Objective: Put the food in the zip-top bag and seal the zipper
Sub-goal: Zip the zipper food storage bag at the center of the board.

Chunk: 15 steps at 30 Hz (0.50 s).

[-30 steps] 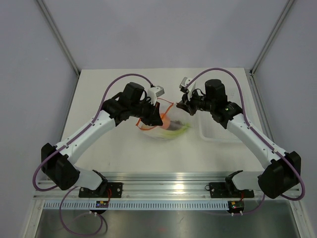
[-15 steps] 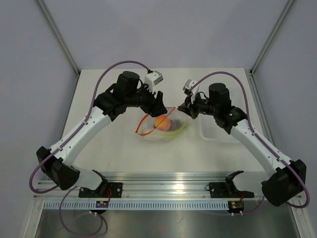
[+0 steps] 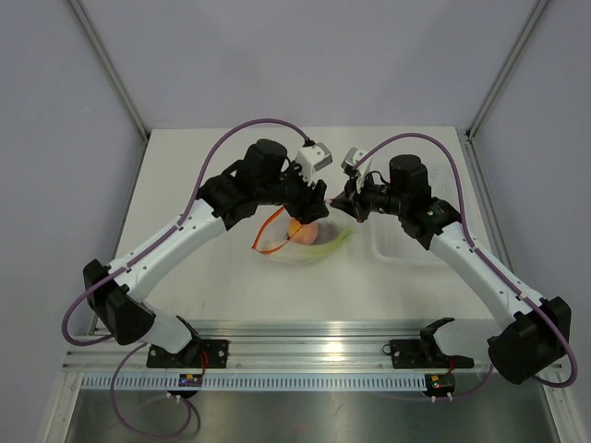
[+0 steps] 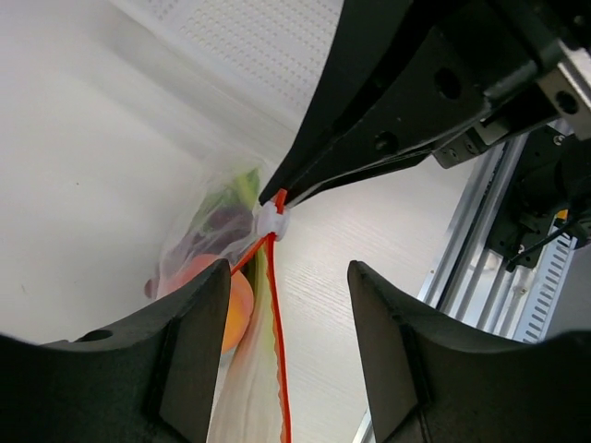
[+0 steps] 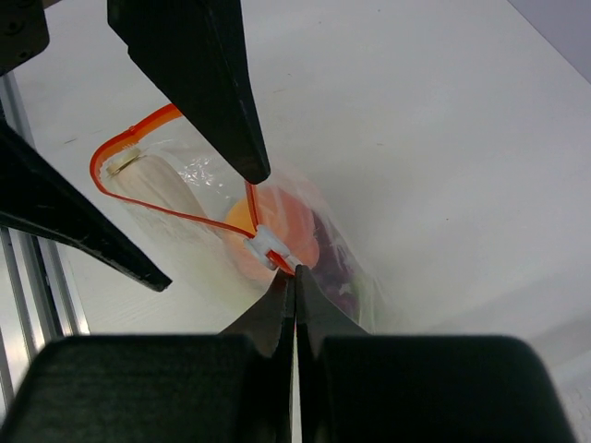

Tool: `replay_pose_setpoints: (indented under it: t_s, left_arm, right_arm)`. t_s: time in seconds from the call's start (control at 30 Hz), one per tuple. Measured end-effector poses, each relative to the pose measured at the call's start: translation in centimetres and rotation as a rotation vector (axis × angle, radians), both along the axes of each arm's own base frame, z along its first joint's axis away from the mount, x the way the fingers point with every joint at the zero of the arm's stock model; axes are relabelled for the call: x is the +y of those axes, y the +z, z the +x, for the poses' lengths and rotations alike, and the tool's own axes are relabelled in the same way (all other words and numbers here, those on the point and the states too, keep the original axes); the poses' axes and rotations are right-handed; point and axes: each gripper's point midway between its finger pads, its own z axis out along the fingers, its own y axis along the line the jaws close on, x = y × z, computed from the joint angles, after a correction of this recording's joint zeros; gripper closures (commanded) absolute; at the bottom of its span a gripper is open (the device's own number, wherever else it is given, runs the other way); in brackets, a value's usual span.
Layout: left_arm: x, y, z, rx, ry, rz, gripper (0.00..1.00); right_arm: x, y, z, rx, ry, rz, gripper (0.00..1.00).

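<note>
The crinkly clear zip-top bag (image 3: 294,242) sat on the white bench (image 3: 203,166), holding the round orange-pink fruit (image 5: 277,229), dark red grapes (image 5: 334,263) and pale stalks (image 5: 157,189). The right fingers (image 5: 294,300) were clamped shut on the end of the orange-red zipper strip (image 4: 275,314), beside its white slider (image 4: 273,221). The left fingers (image 4: 199,341) stood apart astride the strip, gripping nothing

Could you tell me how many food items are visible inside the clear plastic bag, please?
3: a round orange fruit in the middle, dark red grapes just beside it, and pale-green stalks lying alongside; others may be hidden.
</note>
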Motion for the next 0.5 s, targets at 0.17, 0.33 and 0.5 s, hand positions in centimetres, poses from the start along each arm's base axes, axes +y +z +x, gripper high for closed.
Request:
replay_pose_setpoints:
  t_s: [0.17, 0.33, 0.5]
  left_arm:
    - [-0.2, 0.2, 0.9, -0.049, 0.026, 0.007, 0.48]
    - [-0.4, 0.6, 1.6, -0.087, 0.044, -0.006, 0.51]
    - [-0.7, 0.2, 1.7, -0.091, 0.044, -0.005, 0.53]
  right_arm:
    - [0.0, 0.0, -0.1, 0.004, 0.002, 0.003, 1.0]
    - [0.1, 0.0, -0.2, 0.009, 0.01, 0.007, 1.0]
    - [0.3, 0.1, -0.5, 0.019, 0.023, 0.017, 1.0]
